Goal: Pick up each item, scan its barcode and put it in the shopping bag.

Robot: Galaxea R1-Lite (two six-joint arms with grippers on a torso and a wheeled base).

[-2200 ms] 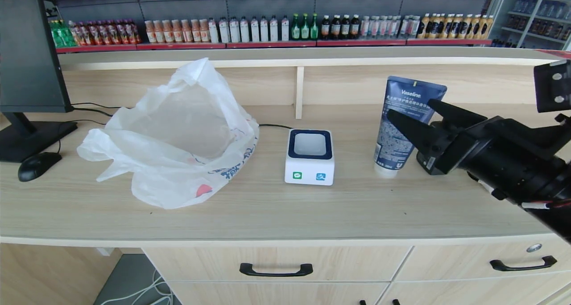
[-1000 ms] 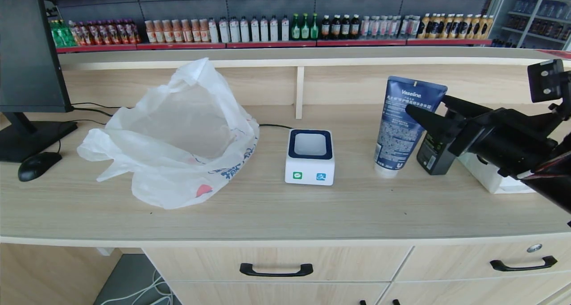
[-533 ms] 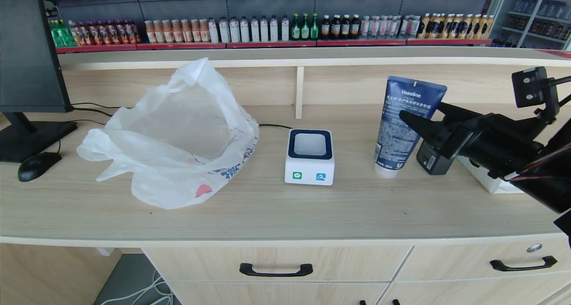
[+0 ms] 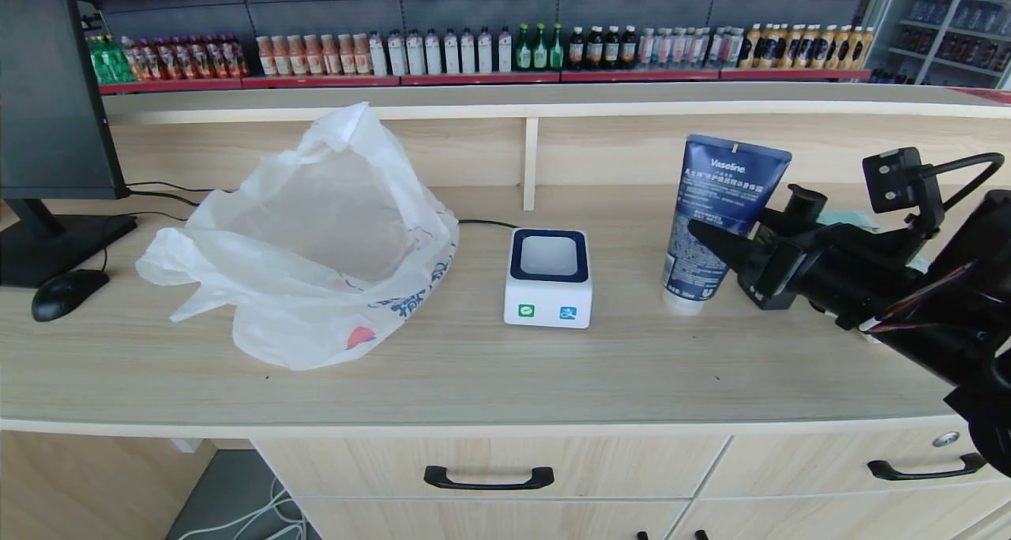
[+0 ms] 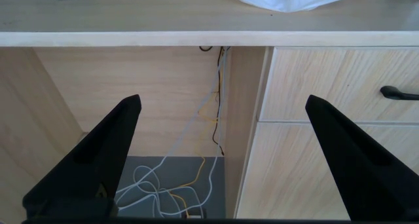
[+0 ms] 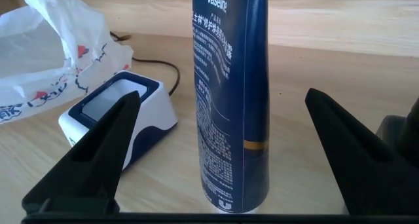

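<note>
Facing upright lotion tube (image 4: 723, 216), centre right of frame: right gripper (image 6: 220, 96) spread wide, jaws flanking its vertical long axis; tips possibly short of contact.

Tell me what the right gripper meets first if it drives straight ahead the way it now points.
Most likely the tall dark blue plastic tube standing cap-down on the wooden counter: it is centred just ahead of the open right gripper.

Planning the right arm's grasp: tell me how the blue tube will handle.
The blue tube stands tall on a narrow cap, so a nudge probably tips it. Its flattened top suggests a soft body that may squash.
</note>
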